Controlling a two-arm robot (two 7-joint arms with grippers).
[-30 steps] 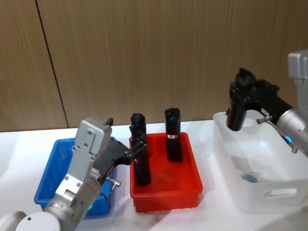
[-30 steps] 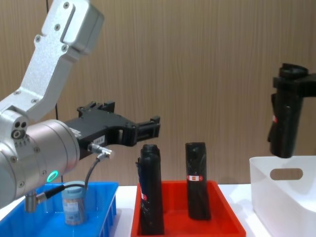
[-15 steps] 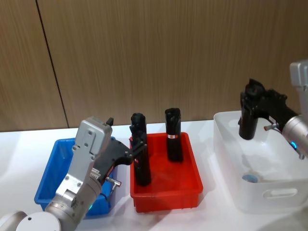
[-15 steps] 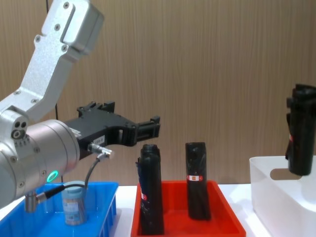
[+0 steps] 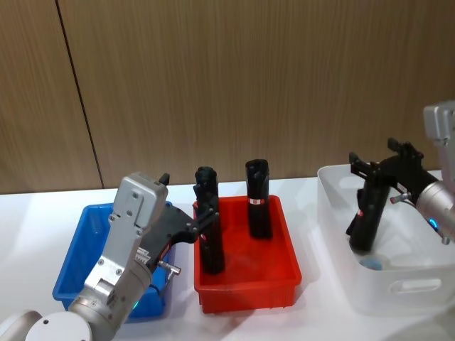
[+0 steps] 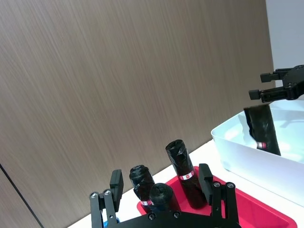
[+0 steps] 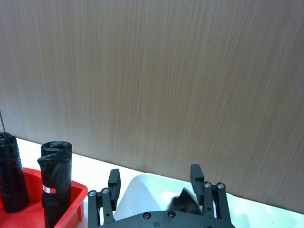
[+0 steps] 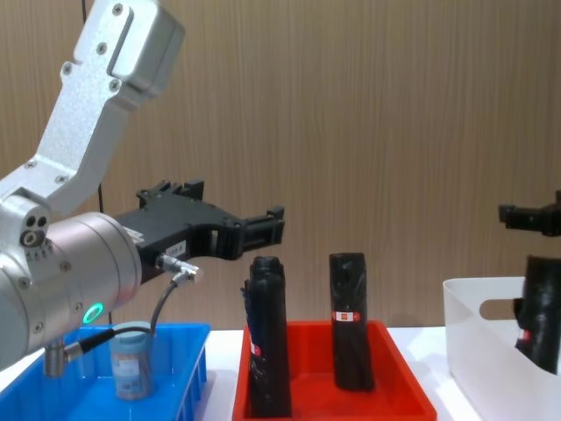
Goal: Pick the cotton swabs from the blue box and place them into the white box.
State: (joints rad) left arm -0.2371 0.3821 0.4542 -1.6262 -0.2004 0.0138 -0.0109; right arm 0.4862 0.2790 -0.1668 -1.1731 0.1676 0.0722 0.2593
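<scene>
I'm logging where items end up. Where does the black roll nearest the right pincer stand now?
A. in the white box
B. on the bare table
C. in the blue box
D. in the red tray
A: the black roll stands inside the white box, below the open right pincer.

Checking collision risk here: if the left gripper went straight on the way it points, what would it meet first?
Probably the nearer black roll in the red tray. The open left gripper points rightward at that roll's height, fingertips close beside it; whether they already touch is unclear from these views.
</scene>
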